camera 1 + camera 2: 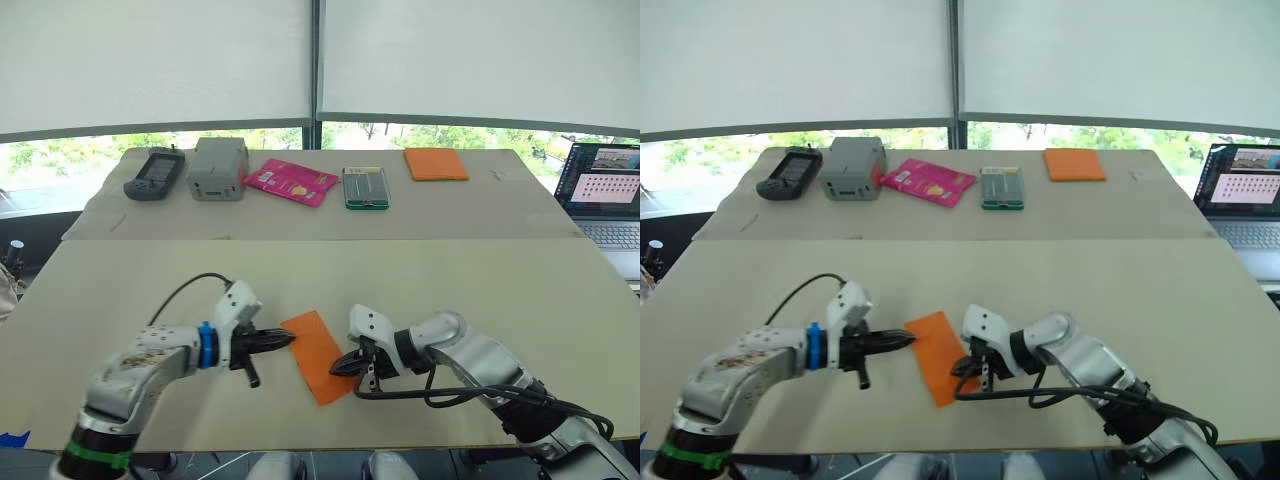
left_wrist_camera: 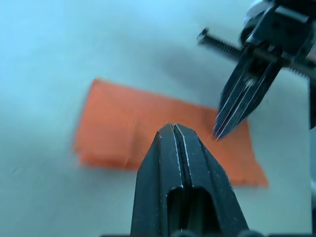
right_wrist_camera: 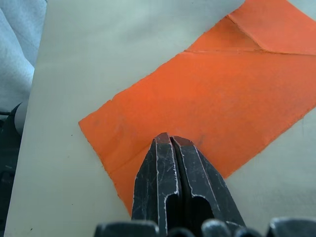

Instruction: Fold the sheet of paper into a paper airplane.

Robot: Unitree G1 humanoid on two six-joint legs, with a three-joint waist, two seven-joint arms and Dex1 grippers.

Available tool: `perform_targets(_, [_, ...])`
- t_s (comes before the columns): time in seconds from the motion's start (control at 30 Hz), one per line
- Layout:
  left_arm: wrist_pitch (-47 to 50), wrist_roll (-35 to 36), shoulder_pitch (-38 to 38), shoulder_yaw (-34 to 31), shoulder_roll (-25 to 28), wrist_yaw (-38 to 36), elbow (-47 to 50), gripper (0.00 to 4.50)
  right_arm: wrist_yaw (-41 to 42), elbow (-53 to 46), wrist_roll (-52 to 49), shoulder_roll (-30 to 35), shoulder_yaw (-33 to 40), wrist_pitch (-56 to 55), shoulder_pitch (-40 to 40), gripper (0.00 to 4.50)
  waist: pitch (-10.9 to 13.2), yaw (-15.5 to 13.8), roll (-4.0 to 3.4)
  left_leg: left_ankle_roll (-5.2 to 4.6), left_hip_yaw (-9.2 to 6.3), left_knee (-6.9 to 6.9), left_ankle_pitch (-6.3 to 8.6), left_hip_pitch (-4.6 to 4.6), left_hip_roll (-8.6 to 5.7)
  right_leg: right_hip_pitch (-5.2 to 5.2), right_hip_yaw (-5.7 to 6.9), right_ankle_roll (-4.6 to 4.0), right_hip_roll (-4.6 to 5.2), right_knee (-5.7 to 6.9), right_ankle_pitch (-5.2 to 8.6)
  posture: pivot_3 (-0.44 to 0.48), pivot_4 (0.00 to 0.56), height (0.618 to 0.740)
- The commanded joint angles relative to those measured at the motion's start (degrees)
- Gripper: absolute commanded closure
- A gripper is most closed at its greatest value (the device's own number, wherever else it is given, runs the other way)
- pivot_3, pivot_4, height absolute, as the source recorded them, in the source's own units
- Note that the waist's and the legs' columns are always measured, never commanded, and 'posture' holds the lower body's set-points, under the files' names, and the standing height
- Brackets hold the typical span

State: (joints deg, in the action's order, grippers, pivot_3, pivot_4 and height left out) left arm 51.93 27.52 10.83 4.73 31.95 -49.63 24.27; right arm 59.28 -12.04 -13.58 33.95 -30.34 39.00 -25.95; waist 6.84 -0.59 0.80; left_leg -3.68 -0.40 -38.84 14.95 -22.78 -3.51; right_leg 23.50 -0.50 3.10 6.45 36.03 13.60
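The sheet of paper lies flat on the near table as a bright orange, folded, elongated strip with creases and one corner turned over. My left gripper is shut, its tips at the strip's left edge near the far corner. My right gripper is shut too, its tips resting on the strip's right edge. In the left wrist view the shut fingers hover over the paper with the right gripper pointing down onto it. Nothing is held between either pair of fingers.
On the far table stand a handheld device, a grey box, a pink packet, a green-edged case and a thick orange pad. A laptop sits at the far right. A black cable loops from the left wrist.
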Motion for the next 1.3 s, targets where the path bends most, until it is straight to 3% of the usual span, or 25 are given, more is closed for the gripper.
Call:
perform_targets(0.03, [-0.1, -3.5, 1.4, 4.9, 0.8, 3.0, -0.2, 4.50, -2.3, 1.5, 2.5, 0.6, -0.1, 2.3, 1.0, 4.45, 0.0, 0.1, -0.01, 0.02, 0.01, 0.03, 0.00, 0.02, -0.01, 0.00, -0.02, -0.01, 0.00, 0.00, 0.00, 0.000, 0.150, 0.740])
perform_targets(0.1, [-2.2, -7.6, 1.8, 9.8, 2.1, 4.1, -2.0, 4.50, -2.5, 0.7, 2.1, 1.2, 1.2, 1.4, 1.4, 4.45, 0.0, 0.1, -0.01, 0.03, 0.01, 0.06, 0.00, 0.00, -0.02, -0.10, -0.07, -0.03, -0.02, 0.04, 0.02, 0.000, 0.150, 0.740])
perform_targets(0.3, [-3.0, -8.6, 1.6, 12.8, 1.4, 4.8, -3.9, 4.50, -2.9, 0.8, 0.4, 0.3, 6.6, -3.8, 2.4, 4.45, 0.0, -0.3, -0.04, 0.03, -0.04, 0.04, 0.01, 0.04, -0.05, -0.07, -0.02, -0.04, 0.02, -0.10, 0.02, 0.000, 0.150, 0.740])
perform_targets(0.97, [-1.4, -6.3, -0.4, 10.4, 0.0, 7.0, -3.1, 4.50, -2.8, 34.2, 8.0, -16.8, 7.4, -24.7, -13.1, 4.45, 0.1, 0.5, -0.16, 0.09, -0.03, 0.10, -0.04, -0.03, -0.11, 0.20, -0.05, -0.04, -0.06, 0.09, 0.02, 0.000, 0.150, 0.740])
perform_targets(1.3, [-0.2, -5.5, -0.2, 8.8, 1.6, 7.3, -3.4, 4.50, 1.8, 35.5, 8.4, -19.0, 7.8, -29.6, -13.4, 4.45, 0.1, 1.3, -0.23, 0.16, -0.03, 0.16, -0.08, -0.15, -0.11, 0.45, -0.09, -0.04, -0.23, 0.19, 0.02, 0.000, 0.150, 0.740])
